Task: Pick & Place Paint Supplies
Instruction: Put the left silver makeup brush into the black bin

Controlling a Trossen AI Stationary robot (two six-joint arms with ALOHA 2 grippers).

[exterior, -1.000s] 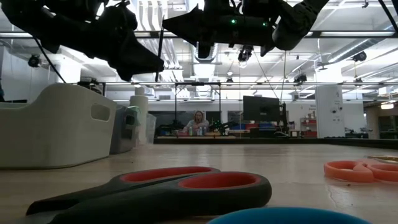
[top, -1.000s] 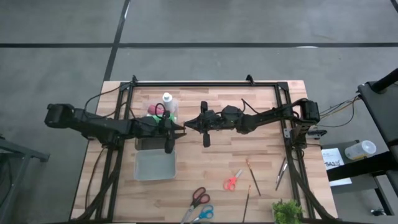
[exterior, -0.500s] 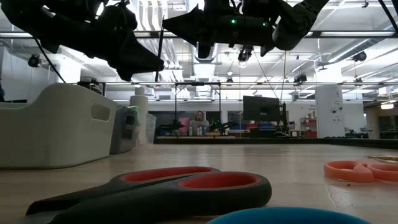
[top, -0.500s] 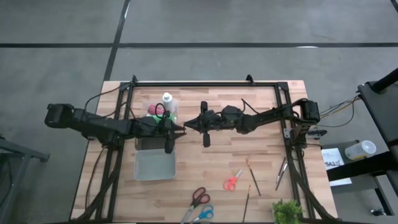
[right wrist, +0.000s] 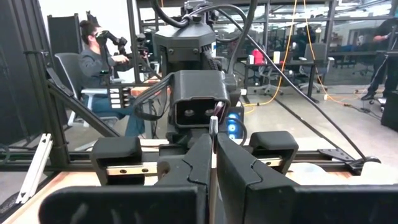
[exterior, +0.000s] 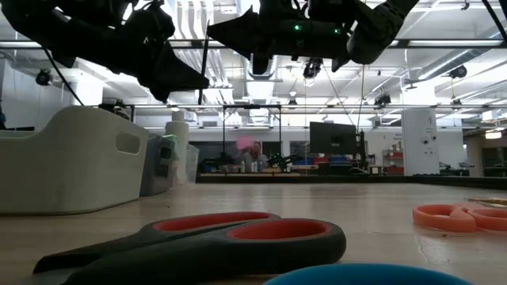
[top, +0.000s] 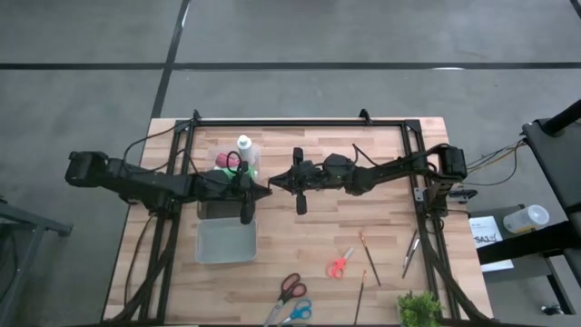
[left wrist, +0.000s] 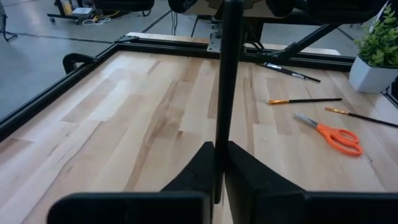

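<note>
Mid-frame, both tools are pinching one thin brush (left wrist: pixel 225 93): left tool (top: pixel 263 188) clenched on it, right tool (top: pixel 280 184) seemingly too. Light, stiff, slippery; grips near the ends.

Overhead camera looks straight down on the table (top: pixel 381 145); low camera sits level behind the scissors (exterior: pixel 206 245).

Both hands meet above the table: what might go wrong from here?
The left hand and the right hand each pinch a thin brush, seemingly the same one; pulling apart before one lets go may bend it. If it slips, it lands on bare table, outside the bin.
</note>
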